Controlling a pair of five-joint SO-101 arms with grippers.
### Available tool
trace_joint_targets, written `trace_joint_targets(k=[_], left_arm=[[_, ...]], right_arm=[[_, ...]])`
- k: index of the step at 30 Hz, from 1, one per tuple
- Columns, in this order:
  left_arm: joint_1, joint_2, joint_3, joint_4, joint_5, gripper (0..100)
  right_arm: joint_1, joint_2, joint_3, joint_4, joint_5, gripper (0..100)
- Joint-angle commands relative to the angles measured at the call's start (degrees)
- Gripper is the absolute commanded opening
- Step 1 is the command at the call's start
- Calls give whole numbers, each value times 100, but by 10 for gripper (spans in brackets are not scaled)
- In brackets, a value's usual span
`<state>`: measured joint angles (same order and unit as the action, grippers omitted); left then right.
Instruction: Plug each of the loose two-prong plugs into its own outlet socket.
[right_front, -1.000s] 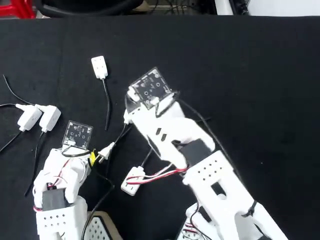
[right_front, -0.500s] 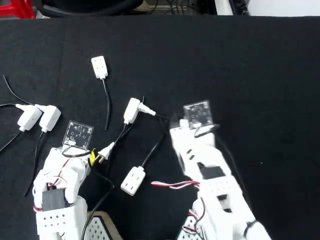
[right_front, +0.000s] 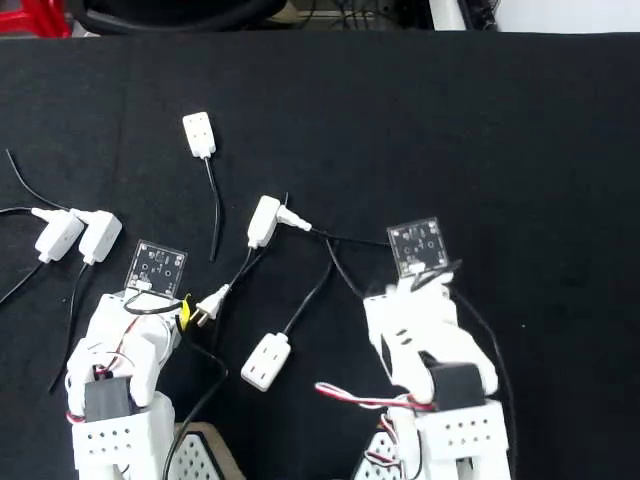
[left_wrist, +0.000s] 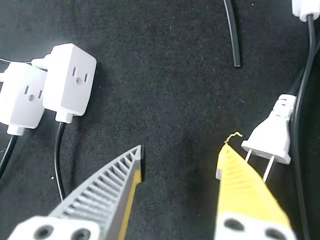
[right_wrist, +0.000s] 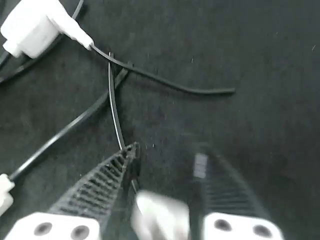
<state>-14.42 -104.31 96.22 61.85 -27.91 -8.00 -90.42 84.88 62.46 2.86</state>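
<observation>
1. The loose two-prong plug (left_wrist: 269, 141) has a flat white body, two bare metal prongs and a black cord leaving its back. It lies flat on the black desk (right_front: 520, 140), just beside the yellow finger (left_wrist: 245, 187) of my left tool (left_wrist: 181, 154), with its prongs pointing back toward that arm.
2. My left tool stands open, the grey finger and the yellow one set well apart.
3. A pair of white sockets (left_wrist: 70, 82) lies side by side and touching, ahead of the left tool, with the slotted faces up.
4. A lone socket (right_front: 199, 133) lies farther out on the desk, its cord trailing back toward the arms. A near socket (right_front: 265, 362) rests between the two arms.
5. A mid-desk socket (right_front: 263, 222) has a white plug (right_front: 293, 220) joined at its side. That plug's black cord runs off toward the right arm.
6. My right tool (right_wrist: 165, 160) is open too, its fingers spread above crossing black cords.
7. The print on the wrist boards (right_front: 158, 268) is too small for me to read.
8. A second ago the right arm stretched out over the mid-desk socket and hid it. Half a second ago it was pulling away, and now it has drawn back to the right. The socket and its plug lie uncovered. The left arm and the loose two-prong plug have not shifted.
</observation>
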Motion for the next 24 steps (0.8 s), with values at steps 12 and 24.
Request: trace_joint_targets(k=[12, 24], left_arm=[[75, -9, 110, -97, -18, 242], [66, -9, 110, -97, -35, 242]], right_arm=[[105, 611, -2299, 1582, 1670, 229], [844, 6862, -4462, 2532, 6374, 253]])
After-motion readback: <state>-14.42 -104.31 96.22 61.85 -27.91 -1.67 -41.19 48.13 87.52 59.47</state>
